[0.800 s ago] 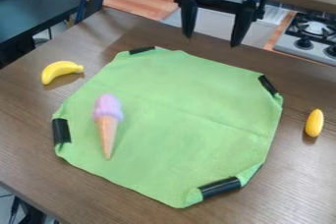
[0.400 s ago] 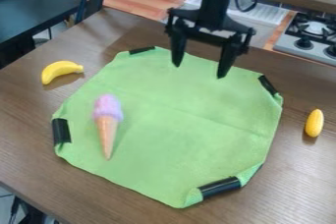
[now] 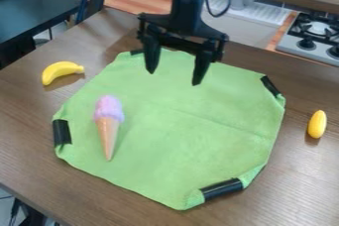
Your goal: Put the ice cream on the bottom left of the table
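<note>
A green cloth point(image 3: 192, 141) is spread out, with strips of black tape point(image 3: 222, 189) placed at its edges. A yellow banana point(image 3: 59, 71) is laid to its left, toward the far side; a small yellow oblong object point(image 3: 317, 124) is placed to its right. A stove point(image 3: 311, 41) is seen at the far right.

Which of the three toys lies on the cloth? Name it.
The ice cream, on green cloth; the banana and right-hand yellow toy lie on bare table.

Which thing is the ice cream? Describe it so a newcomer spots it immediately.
On the brown table lies a green cloth. On its left part rests the ice cream, cone pointing toward the camera. Unlike the yellow banana, it has a pink-purple top.
</note>
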Action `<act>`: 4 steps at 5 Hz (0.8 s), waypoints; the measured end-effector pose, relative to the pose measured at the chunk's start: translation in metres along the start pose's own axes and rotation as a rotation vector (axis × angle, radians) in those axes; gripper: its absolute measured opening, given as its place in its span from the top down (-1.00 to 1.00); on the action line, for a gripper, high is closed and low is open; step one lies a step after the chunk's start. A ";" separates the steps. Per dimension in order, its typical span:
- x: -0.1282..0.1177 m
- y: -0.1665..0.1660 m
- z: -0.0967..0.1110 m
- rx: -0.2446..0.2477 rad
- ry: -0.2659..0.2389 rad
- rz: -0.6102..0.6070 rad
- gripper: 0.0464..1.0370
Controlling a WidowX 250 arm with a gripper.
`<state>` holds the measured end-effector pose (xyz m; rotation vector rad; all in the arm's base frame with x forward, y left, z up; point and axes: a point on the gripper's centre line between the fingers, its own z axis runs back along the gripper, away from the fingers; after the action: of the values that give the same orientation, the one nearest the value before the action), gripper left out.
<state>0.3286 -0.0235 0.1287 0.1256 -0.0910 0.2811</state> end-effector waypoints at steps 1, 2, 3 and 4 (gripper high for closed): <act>-0.016 0.020 -0.004 0.020 -0.036 0.017 -0.93; -0.031 0.037 -0.012 0.028 -0.104 0.049 -0.93; -0.041 0.046 -0.024 0.038 -0.174 0.114 -0.93; -0.043 0.053 -0.039 0.002 -0.224 0.179 -0.93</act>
<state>0.2749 0.0210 0.0919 0.1505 -0.3250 0.4448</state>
